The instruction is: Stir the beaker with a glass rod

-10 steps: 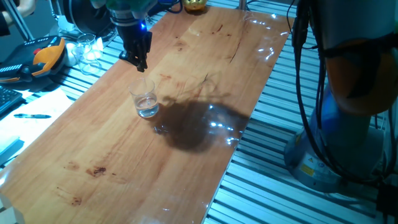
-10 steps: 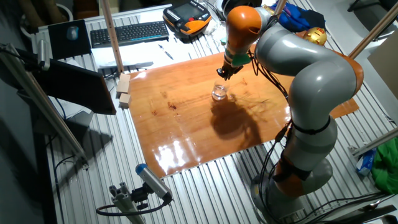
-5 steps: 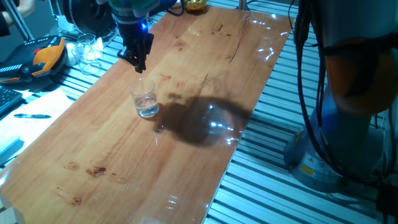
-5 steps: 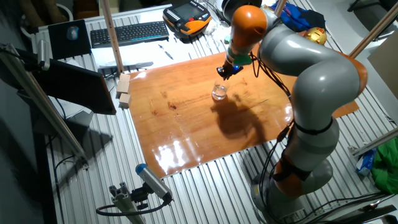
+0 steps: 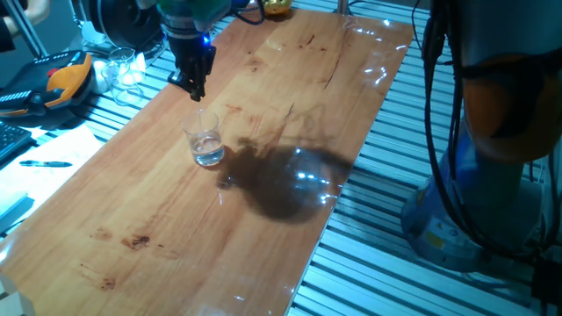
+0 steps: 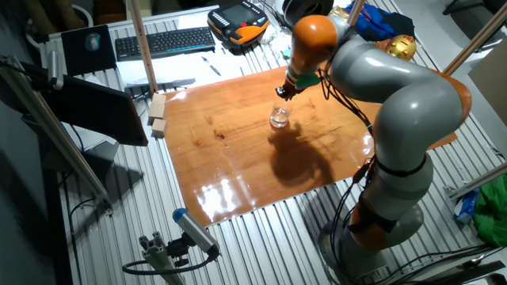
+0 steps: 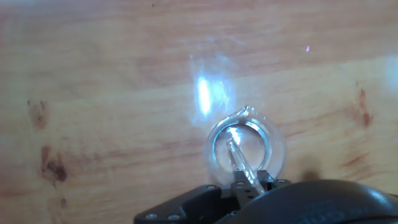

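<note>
The beaker [image 5: 205, 141] is a small clear glass cup with a little liquid, standing on the wooden table top [image 5: 263, 132]. It also shows in the other fixed view [image 6: 279, 117] and in the hand view [image 7: 245, 148]. My gripper [image 5: 196, 88] hangs just above and behind the beaker, also seen in the other fixed view [image 6: 283, 89]. It is shut on the glass rod [image 7: 238, 157], a thin clear stick that reaches down from the fingers into the beaker. The rod is hard to make out in the fixed views.
Clear glass vessels [image 5: 123, 72] cluster off the table's far left edge beside an orange-black pendant [image 5: 61, 79]. A keyboard [image 6: 162, 43] and two wooden blocks [image 6: 158, 115] lie on the metal bench. The arm's grey body [image 6: 404, 103] stands at the table's side.
The gripper with the rod has stayed in about the same place over the beaker. The arm's shadow on the table has moved a little. The beaker has stayed put.
</note>
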`<state>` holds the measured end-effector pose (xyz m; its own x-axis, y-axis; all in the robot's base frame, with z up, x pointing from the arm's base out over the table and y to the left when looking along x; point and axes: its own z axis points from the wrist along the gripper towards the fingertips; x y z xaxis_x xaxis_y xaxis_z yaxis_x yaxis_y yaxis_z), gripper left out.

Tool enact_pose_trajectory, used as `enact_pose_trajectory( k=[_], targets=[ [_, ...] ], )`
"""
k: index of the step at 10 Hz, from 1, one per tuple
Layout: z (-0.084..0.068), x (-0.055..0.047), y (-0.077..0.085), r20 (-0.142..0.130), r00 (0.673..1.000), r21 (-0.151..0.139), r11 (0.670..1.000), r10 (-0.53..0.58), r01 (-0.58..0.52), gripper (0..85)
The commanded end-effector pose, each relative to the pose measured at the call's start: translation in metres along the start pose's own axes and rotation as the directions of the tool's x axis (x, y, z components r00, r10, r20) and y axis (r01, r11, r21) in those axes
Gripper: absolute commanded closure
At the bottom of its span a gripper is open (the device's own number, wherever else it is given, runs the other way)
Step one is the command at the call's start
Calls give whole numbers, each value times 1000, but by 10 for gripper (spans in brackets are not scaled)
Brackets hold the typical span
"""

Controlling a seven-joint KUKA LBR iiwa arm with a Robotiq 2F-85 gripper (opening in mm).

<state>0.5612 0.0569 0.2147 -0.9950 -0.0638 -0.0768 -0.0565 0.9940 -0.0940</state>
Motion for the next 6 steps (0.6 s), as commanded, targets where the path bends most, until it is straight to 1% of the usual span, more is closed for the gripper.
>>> enact_pose_trajectory(
  k=[1,2,3,4,6],
  targets=[
    [0,1,0,-35,998,15,998,-61,62,850],
    [-1,1,0,-79,994,-1,997,-77,77,850],
    [-1,2,-1,-133,989,-41,997,-64,59,850],
    [0,2,-1,-145,989,-67,997,-37,27,850],
    [1,2,0,-144,989,-124,991,35,-54,850]
  ],
)
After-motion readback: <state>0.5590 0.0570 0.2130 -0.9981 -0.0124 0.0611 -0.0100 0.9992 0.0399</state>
